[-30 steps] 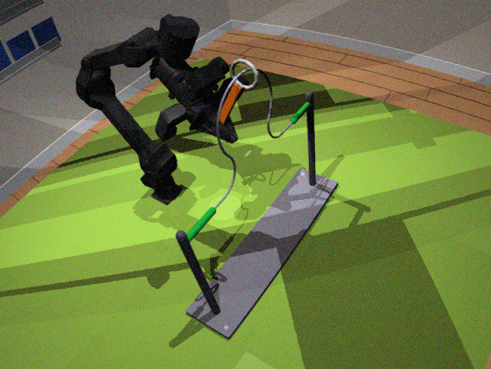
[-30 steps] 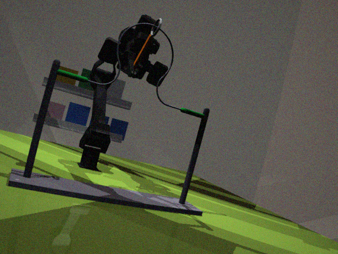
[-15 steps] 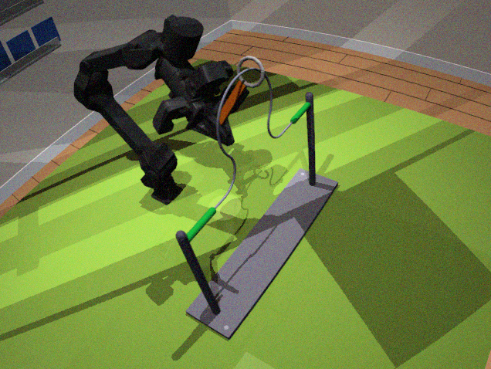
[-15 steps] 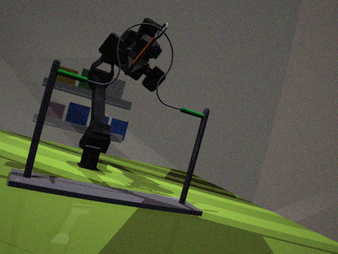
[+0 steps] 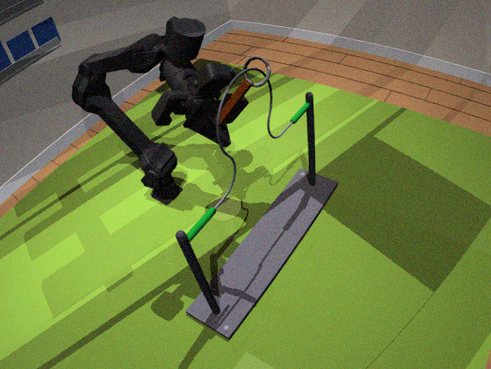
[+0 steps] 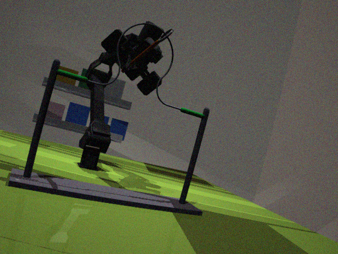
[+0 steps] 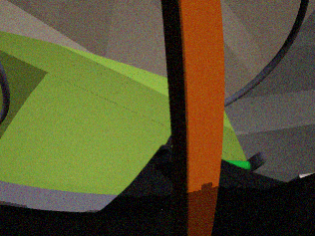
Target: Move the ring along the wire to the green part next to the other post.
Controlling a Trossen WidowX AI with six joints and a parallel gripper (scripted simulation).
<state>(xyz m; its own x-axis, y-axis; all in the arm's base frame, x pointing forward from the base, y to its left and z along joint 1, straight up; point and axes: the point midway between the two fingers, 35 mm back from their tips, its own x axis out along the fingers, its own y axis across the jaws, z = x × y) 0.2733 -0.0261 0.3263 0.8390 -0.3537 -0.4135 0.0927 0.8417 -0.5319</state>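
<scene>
My gripper (image 5: 224,118) (image 6: 128,65) (image 7: 173,152) is shut on the lower end of the orange handle (image 5: 235,102) (image 6: 144,53) (image 7: 204,99), which slants upward. The grey ring (image 5: 257,58) (image 6: 171,31) at its upper end is around the high arch of the wire (image 5: 234,170) (image 6: 118,51) (image 7: 279,59), on the far side in the top view. I cannot tell whether ring and wire touch. One green part (image 5: 201,223) (image 6: 72,74) joins the near post (image 5: 198,272) (image 6: 41,120); the other green part (image 5: 300,113) (image 6: 192,112) joins the far post (image 5: 311,143) (image 6: 194,158). The ring is outside the wrist view.
A long grey base (image 5: 254,253) (image 6: 109,194) carries both posts. My arm's wrist and gripper body are on the robot's side of the arch, close behind the wire in the exterior view. Wall shelves (image 6: 73,91) with coloured panels are in the background.
</scene>
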